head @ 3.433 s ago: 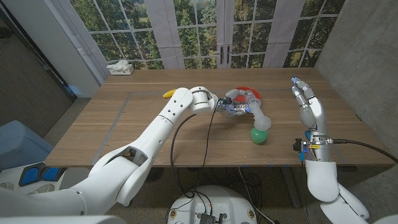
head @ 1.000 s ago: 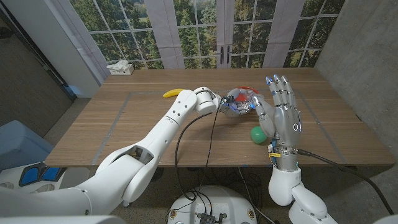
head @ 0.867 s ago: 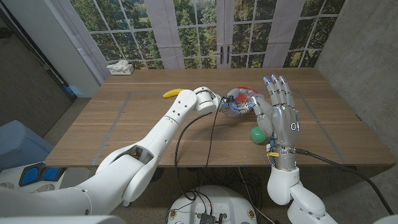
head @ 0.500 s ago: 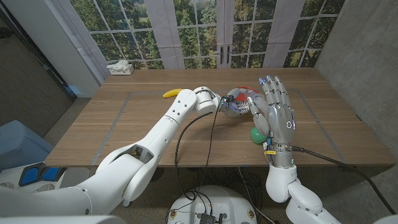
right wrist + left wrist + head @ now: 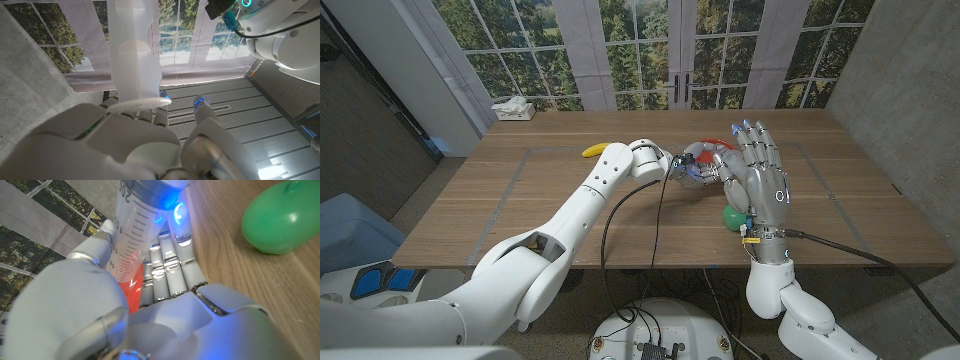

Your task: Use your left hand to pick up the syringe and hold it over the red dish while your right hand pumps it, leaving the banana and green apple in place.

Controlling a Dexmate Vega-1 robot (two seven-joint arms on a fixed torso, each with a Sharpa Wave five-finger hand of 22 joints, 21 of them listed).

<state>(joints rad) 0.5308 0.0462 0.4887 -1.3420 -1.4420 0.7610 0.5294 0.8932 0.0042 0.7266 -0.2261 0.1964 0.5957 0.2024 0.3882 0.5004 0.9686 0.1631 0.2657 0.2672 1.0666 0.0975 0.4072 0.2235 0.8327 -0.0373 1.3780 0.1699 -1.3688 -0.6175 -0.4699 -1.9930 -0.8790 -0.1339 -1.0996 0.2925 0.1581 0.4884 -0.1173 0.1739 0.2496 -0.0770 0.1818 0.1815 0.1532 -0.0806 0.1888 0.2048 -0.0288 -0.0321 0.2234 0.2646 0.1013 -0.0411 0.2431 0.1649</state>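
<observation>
Syringe [image 5: 131,230] barrel, clear and marked with a printed scale, is seen gripped in the left hand [image 5: 695,168], fingers [image 5: 170,270] wrapped around it, above the red dish [image 5: 718,145] toward the far right part of the wooden bench [image 5: 520,210]. In the left wrist view the barrel is shown pressed between the thumb and the curled fingers, with red visible just behind it and blue light glowing at the fingertips. The right hand [image 5: 752,172] is raised upright beside the left, back toward the camera, fingers [image 5: 756,140] spread and pointing up; nothing is clearly held, though a white plunger [image 5: 134,55] is seen standing just against its fingers in the right wrist view. A green apple [image 5: 733,216] is partly hidden behind the right wrist, near the front right of the bench; it also appears in the left wrist view [image 5: 282,217]. A banana [image 5: 596,150] lies by the left forearm, toward the far edge. A tissue box [image 5: 514,109] sits at the far left corner.
</observation>
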